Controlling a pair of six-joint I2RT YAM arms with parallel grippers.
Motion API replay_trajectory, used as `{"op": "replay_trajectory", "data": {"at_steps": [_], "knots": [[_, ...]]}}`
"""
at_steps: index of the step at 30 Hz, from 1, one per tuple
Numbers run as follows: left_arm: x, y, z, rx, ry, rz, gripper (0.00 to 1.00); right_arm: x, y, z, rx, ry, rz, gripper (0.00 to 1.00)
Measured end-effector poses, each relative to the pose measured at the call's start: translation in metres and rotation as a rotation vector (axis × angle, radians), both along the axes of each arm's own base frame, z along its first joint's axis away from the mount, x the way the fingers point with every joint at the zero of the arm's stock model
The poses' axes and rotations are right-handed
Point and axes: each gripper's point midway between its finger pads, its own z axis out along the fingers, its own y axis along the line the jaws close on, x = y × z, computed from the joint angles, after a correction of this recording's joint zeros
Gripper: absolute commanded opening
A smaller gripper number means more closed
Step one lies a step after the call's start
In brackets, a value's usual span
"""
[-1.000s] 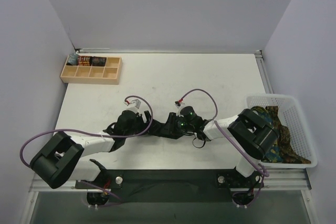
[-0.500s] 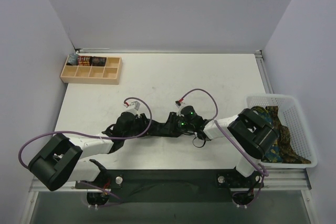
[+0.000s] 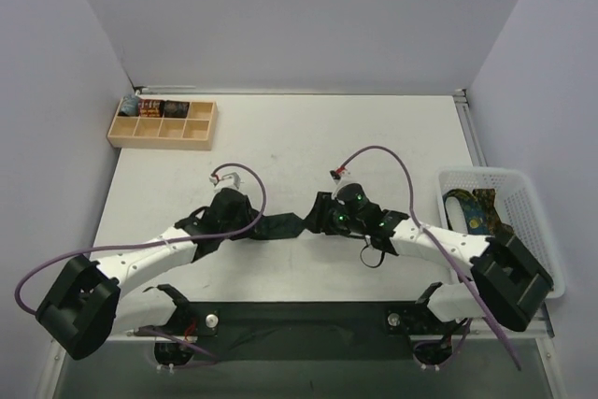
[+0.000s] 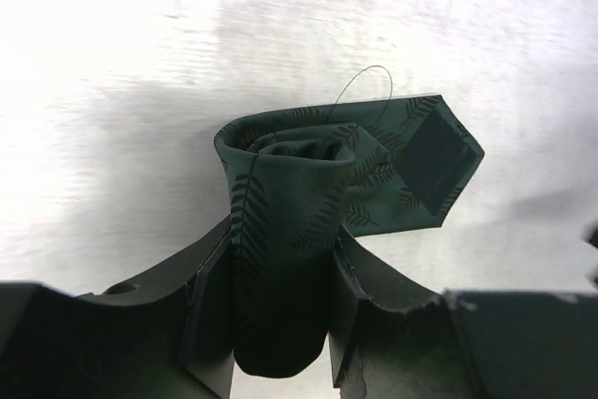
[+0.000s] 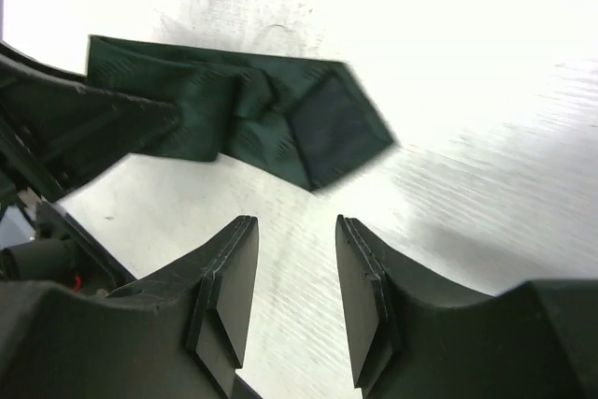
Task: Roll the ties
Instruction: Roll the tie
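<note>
Dark green cloth fills the left pincer (image 4: 277,273). Its jaws are clamped on a loose coil of the dark green tie (image 4: 318,170). The coil bulges out ahead of the fingertips, and the pointed tip lies flat on the worktop (image 4: 140,63) just beyond it. The right pincer (image 5: 294,231) stands apart and empty above the bare worktop, with the tie's tip a little ahead of it and untouched.

The main risk lies in the coil itself. It looks slack and lopsided, and it is gripped across its folds rather than through a tight core. A turn or lift by the left pincer could let the layers slip sideways or spring open. The free tip is pinned by nothing, so it may trail and unwind the roll. If the right pincer comes in to hold that tip, a low approach could shove the cloth and crease it instead of catching it. The two pincers also sit near one another, so a hasty advance could knock them together.

More patterned ties (image 3: 476,214) wait in the white basket (image 3: 486,173), well off to the right pincer's outer side.
</note>
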Motion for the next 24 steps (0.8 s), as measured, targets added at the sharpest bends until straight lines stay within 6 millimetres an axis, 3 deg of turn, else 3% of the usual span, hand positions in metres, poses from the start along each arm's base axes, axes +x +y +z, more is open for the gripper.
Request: {"op": "replay_trajectory", "data": {"at_steps": [6, 13, 19, 24], "knots": [[0.001, 0.035, 0.012, 0.250, 0.035, 0.083, 0.26, -0.010, -0.038, 0.020, -0.109, -0.070, -0.022, 0.40], [-0.001, 0.069, 0.002, 0.591, 0.134, 0.150, 0.26, -0.036, -0.073, 0.023, -0.182, -0.073, 0.006, 0.40], [0.004, 0.078, 0.000, 0.844, 0.158, 0.181, 0.27, -0.059, -0.093, 0.007, -0.207, -0.042, 0.033, 0.40], [0.006, 0.069, 0.001, 1.032, 0.142, 0.143, 0.32, -0.071, -0.104, 0.001, -0.221, -0.037, 0.056, 0.40]]}}
